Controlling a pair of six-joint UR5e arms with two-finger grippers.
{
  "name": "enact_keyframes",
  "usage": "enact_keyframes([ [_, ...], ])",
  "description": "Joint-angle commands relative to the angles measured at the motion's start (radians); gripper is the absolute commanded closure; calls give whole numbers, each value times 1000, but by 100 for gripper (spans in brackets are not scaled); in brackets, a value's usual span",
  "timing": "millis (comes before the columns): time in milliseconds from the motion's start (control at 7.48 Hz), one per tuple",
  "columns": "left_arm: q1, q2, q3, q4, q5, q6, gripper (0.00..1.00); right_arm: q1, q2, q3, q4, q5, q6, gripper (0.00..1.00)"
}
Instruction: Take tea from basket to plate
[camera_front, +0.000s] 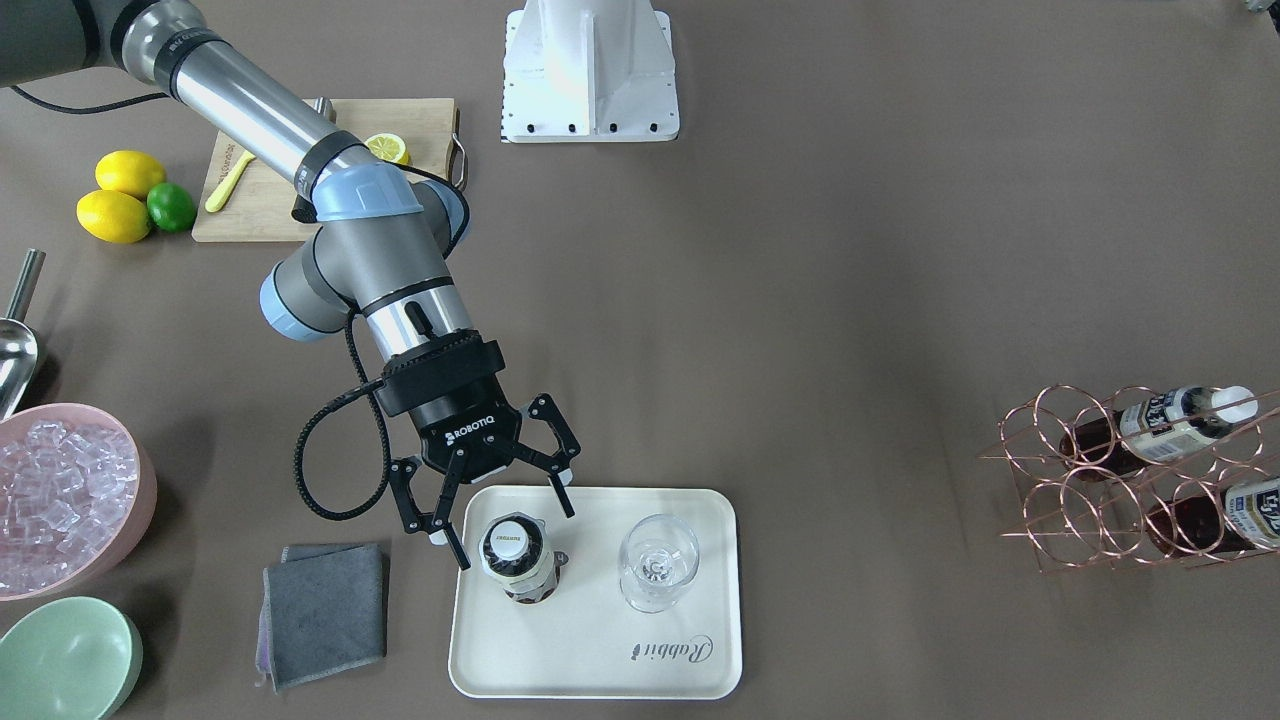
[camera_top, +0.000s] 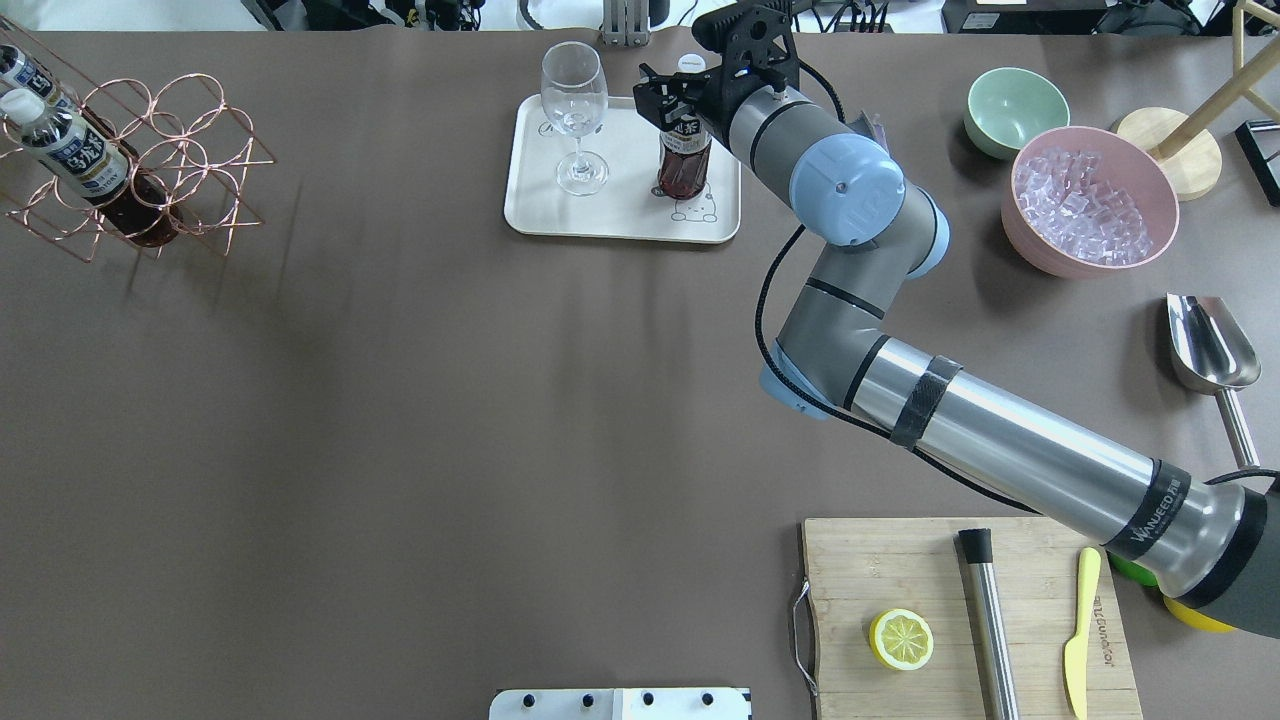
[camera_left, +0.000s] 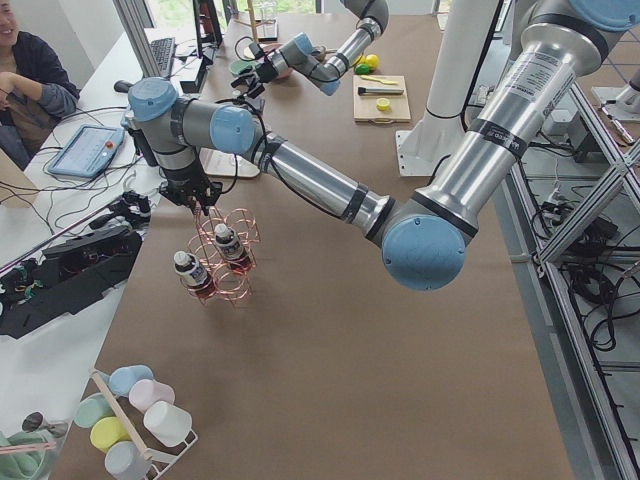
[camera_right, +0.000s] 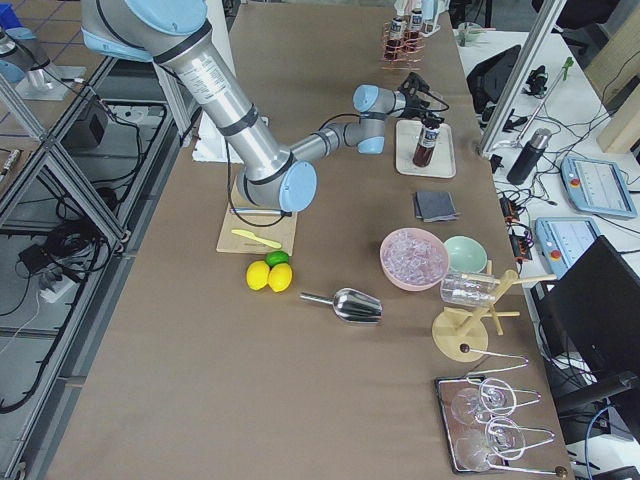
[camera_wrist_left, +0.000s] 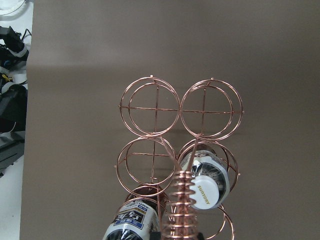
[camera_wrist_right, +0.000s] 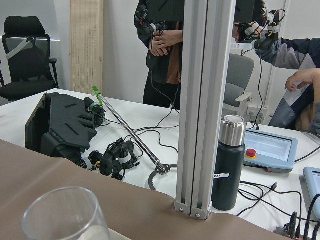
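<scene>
One tea bottle (camera_front: 512, 552) stands upright on the cream plate (camera_front: 600, 665), next to a wine glass (camera_front: 657, 560). My right gripper (camera_front: 510, 525) is open, its fingers spread on either side of this bottle's top without touching it; the overhead view shows it too (camera_top: 678, 105). Two more tea bottles (camera_front: 1165, 425) (camera_front: 1250, 510) sit in the copper wire basket (camera_front: 1060, 490). The left wrist view looks down on the basket (camera_wrist_left: 157, 108) and both bottles (camera_wrist_left: 205, 185). My left gripper (camera_left: 195, 195) is closed on the basket handle.
A grey cloth (camera_front: 325, 610) lies beside the plate. A pink ice bowl (camera_front: 60, 490), a green bowl (camera_front: 65, 660) and a metal scoop (camera_front: 15, 340) are further out. A cutting board (camera_front: 260, 215) with a lemon half, and whole lemons (camera_front: 115, 195), lie near the robot base.
</scene>
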Motion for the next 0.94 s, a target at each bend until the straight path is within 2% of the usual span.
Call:
enact_keyframes([
  [0,-23,-1,74,-29,2,5,100,5,-38,286,-352,46,1,0],
  [134,-31,-1,100,-50,8,5,100,13,-89,455,-533,67,7,0],
  [267,-40,0,139,-98,14,5,100,23,-195,607,-622,122,100,0],
  [401,-48,0,172,-127,14,11,100,49,-319,689,-630,203,175,0],
  [668,-51,0,214,-170,23,13,100,144,-552,764,-636,331,197,0],
  [802,-48,2,232,-205,29,11,100,218,-646,768,-679,454,226,0],
])
